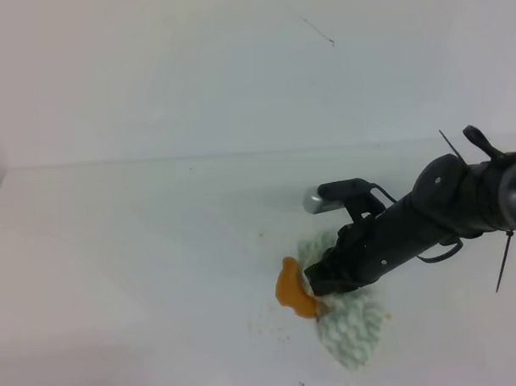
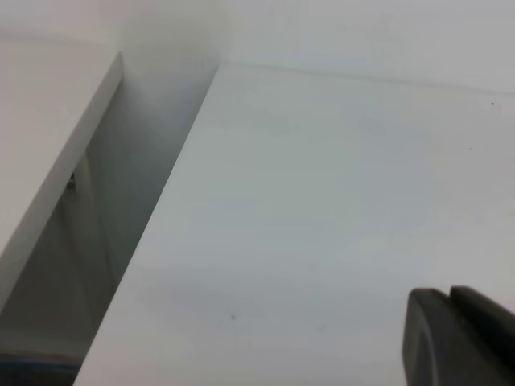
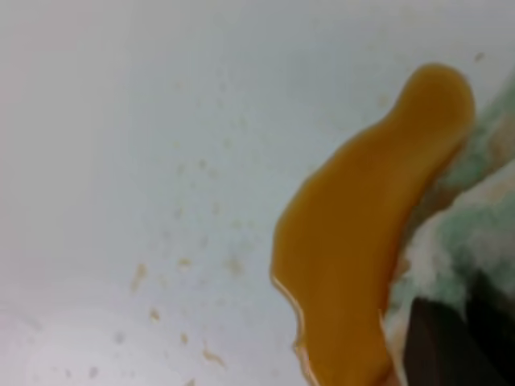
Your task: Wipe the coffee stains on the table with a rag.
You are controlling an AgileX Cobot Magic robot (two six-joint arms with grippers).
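Right gripper (image 1: pixel 315 284) clenched on rag (image 1: pixel 352 325), pinching cloth at middle, pressed down on table (image 1: pixel 116 249). Coffee stains (image 1: pixel 294 292) sit touching rag's left edge, thick orange puddle, specks scattered further left. My worry: bunched rag plows puddle sideways, I smear instead of soak. Thin pinch could slip mid-sweep, I'd drag bare fingers through liquid. Left gripper (image 2: pixel 463 338) parked well apart; can't tell its jaws.

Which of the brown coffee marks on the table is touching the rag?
The big orange-brown blob of the coffee stains: its right edge meets the rag. The tiny specks lie apart, left of it.
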